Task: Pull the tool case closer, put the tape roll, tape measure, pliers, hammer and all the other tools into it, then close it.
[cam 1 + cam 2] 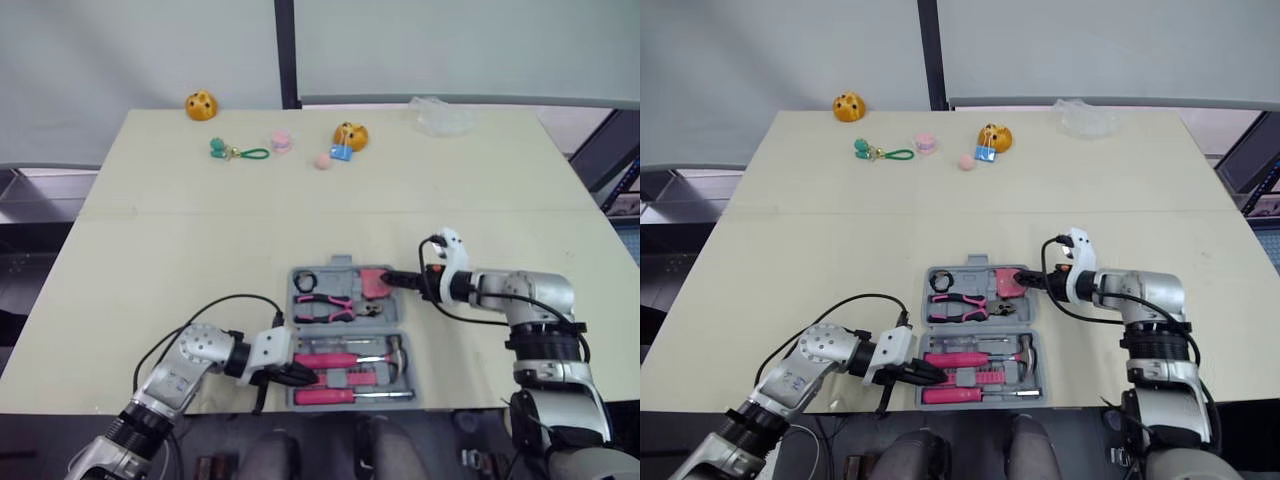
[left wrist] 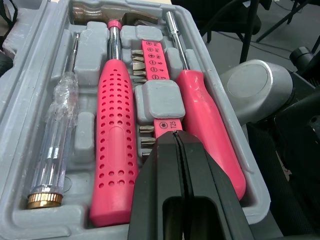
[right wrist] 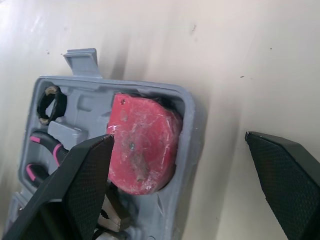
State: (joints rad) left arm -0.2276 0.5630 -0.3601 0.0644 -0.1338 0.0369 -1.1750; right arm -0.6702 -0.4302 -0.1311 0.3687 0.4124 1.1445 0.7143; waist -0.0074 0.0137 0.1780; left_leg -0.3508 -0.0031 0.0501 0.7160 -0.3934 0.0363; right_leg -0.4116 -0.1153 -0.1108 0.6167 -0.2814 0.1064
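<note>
seemingly done stowing, hovering wide open and empty with the right gripper (image 1: 398, 280) just over the tape measure (image 3: 142, 150), pinched shut on nothing with the left gripper (image 2: 176, 142) above the hammer (image 2: 115, 155), likely due next to fold the tool case (image 2: 15, 100) closed.

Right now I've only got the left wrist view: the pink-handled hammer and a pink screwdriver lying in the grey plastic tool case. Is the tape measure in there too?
Observer: Yes. The red-pink squarish tape measure sits in the far right pocket of the open grey plastic tool case.
Operator: Where's the other arm?
Observer: The right gripper is at that pocket with its fingers open, one by the tape measure and the other out over the cream table.
Operator: And the pliers and tape roll?
Observer: The pink-handled pliers lie in the case's far half, and the black tape roll is in its far left pocket.
</note>
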